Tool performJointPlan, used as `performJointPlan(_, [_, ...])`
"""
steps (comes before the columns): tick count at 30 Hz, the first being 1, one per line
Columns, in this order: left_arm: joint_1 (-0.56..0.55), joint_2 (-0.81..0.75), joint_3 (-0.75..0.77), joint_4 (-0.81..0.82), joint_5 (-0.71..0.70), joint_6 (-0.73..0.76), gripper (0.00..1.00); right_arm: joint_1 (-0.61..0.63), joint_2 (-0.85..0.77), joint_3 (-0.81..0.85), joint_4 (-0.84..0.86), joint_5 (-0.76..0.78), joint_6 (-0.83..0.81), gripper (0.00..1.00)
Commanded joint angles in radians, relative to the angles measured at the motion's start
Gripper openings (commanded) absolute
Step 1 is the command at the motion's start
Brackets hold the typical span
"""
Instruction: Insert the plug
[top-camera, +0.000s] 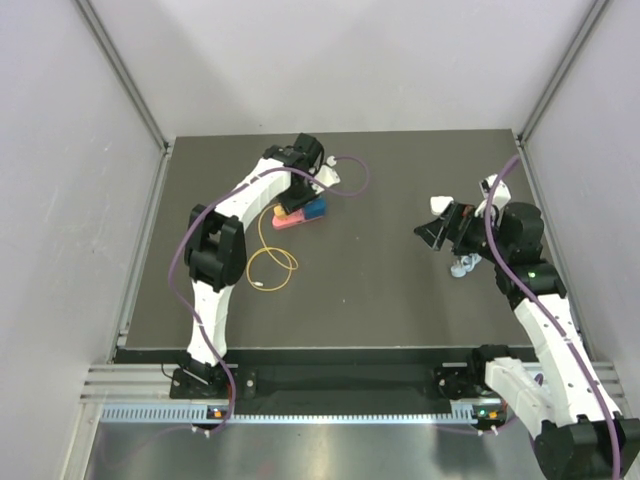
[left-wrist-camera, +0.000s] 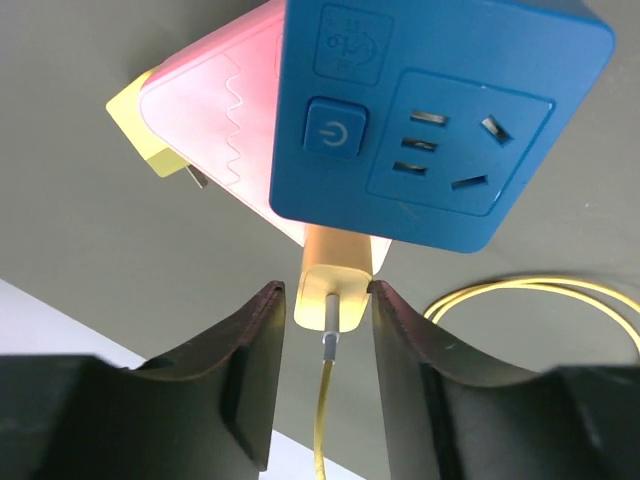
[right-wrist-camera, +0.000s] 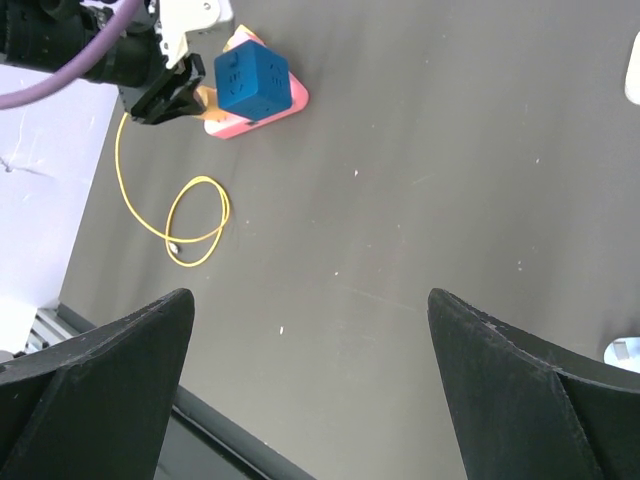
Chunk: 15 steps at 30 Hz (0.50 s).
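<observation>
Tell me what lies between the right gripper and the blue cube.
Bare table only, from right gripper to cube, per the right wrist view; the cable lies aside.

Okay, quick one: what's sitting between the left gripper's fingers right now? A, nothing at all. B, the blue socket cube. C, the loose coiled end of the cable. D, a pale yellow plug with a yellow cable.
D: in the left wrist view the left gripper has its fingers partly open on either side of the pale yellow plug, with the yellow cable trailing down from it, right below the blue and pink cube.
</observation>
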<state>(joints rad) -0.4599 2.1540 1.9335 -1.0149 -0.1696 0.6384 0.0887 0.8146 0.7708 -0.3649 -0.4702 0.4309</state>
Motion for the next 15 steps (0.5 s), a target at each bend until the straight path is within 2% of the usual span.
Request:
performJointPlan(1, [-0.02, 0.0, 0.031, 0.078, 0.004, -0.043, 0.47, -0.001, -0.023, 0.067, 0.023, 0.015, 0.006, 1.0])
performJointPlan(2, [-0.023, -0.008, 0.048, 0.079, -0.002, -0.061, 0.48, -0.001, -0.023, 0.07, 0.018, 0.015, 0.006, 1.0])
performJointPlan(4, [-0.031, -0.028, 0.061, 0.088, 0.001, -0.075, 0.65, -0.001, -0.025, 0.074, 0.009, 0.018, 0.006, 1.0])
performJointPlan(6, [-0.037, -0.052, 0.059, 0.096, -0.004, -0.094, 0.72, 0.0, -0.025, 0.079, -0.003, 0.024, 0.005, 1.0])
performJointPlan(10, [-0.052, -0.097, 0.032, 0.113, -0.044, -0.134, 0.78, -0.001, -0.026, 0.079, -0.031, 0.06, 0.02, 1.0])
performJointPlan(11, [-0.066, -0.121, 0.024, 0.134, -0.065, -0.158, 0.86, -0.001, -0.025, 0.084, -0.04, 0.077, 0.029, 1.0])
performJointPlan(13, [-0.08, -0.152, 0.012, 0.141, -0.07, -0.187, 0.98, -0.001, -0.005, 0.096, -0.075, 0.178, 0.063, 1.0])
performJointPlan(15, [-0.105, -0.212, 0.005, 0.163, -0.054, -0.258, 0.98, -0.001, 0.033, 0.125, -0.146, 0.261, 0.081, 1.0])
